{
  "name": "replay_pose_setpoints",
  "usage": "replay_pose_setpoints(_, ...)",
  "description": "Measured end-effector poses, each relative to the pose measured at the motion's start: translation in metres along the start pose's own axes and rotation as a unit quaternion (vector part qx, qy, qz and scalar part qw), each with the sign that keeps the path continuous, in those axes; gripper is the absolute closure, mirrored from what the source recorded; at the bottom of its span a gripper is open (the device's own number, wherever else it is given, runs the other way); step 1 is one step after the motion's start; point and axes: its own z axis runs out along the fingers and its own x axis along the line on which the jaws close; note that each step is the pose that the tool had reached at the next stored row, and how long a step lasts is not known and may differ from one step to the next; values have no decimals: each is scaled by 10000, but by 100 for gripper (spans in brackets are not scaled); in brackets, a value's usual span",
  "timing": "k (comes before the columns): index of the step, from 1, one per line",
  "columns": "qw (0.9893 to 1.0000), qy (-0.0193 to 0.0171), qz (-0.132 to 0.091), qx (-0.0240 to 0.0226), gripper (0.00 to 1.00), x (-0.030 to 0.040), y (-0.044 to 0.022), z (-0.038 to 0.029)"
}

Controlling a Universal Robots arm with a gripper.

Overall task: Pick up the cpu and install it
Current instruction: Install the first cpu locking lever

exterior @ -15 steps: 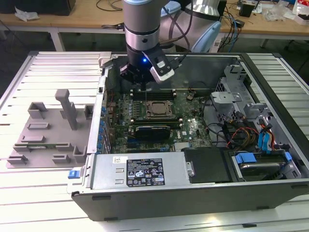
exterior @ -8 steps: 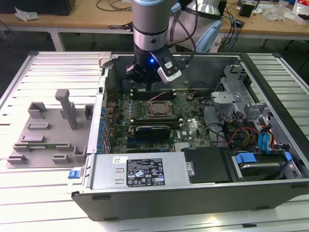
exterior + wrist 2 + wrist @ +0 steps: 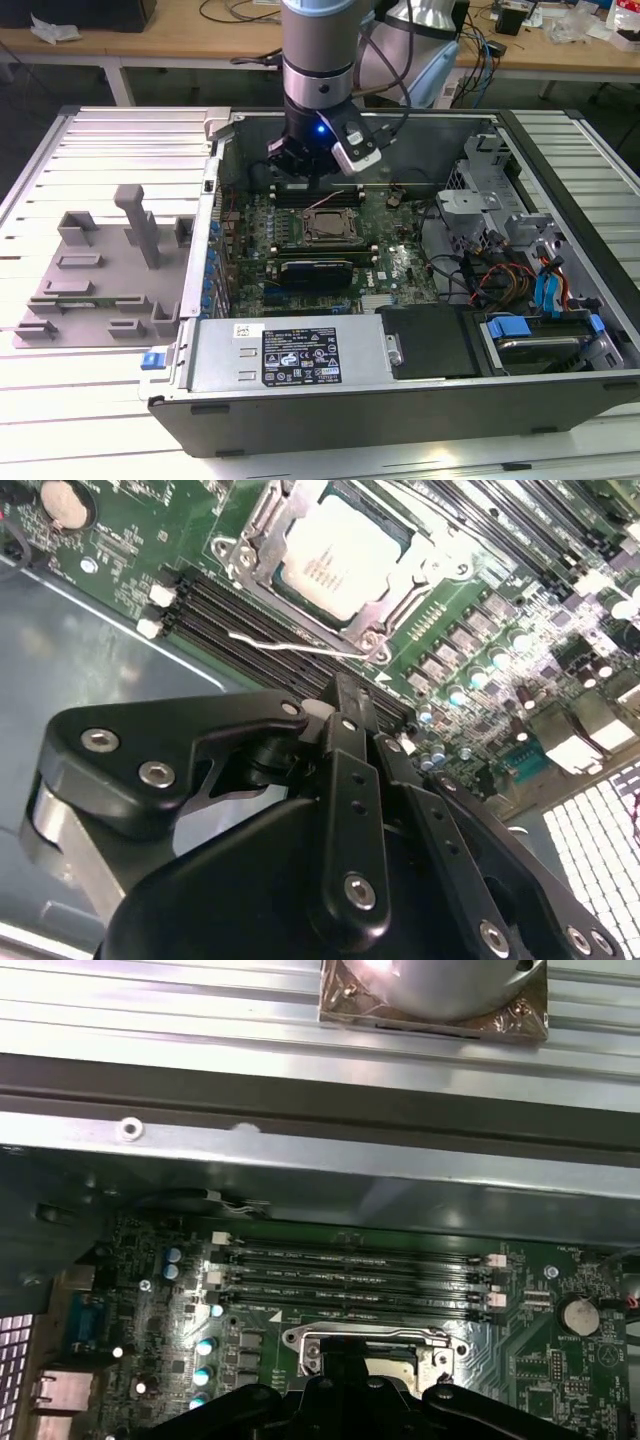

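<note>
The cpu [image 3: 338,560], a silvery square chip, lies flat in the metal-framed socket [image 3: 262,525] on the green motherboard [image 3: 395,265]. In the exterior view the cpu [image 3: 329,226] sits in the middle of the open computer case. My black gripper [image 3: 345,695] hangs above the memory slots [image 3: 260,620] just behind the socket, its fingers closed together with nothing between them. In the exterior view the gripper [image 3: 300,172] is at the back of the case, under the arm's wrist. The first wrist view has the socket frame [image 3: 365,1338] partly hidden by the gripper [image 3: 365,1392].
The case's metal walls [image 3: 215,190] surround the board. A drive cage and cables [image 3: 500,250] fill the exterior view's right side. A power supply with a label [image 3: 300,355] lies along the front. A grey fixture [image 3: 110,265] stands on the table at the exterior view's left.
</note>
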Motion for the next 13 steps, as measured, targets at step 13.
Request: replay_pose_setpoints(13, 9996, 3, 179, 227, 89, -161, 162, 260)
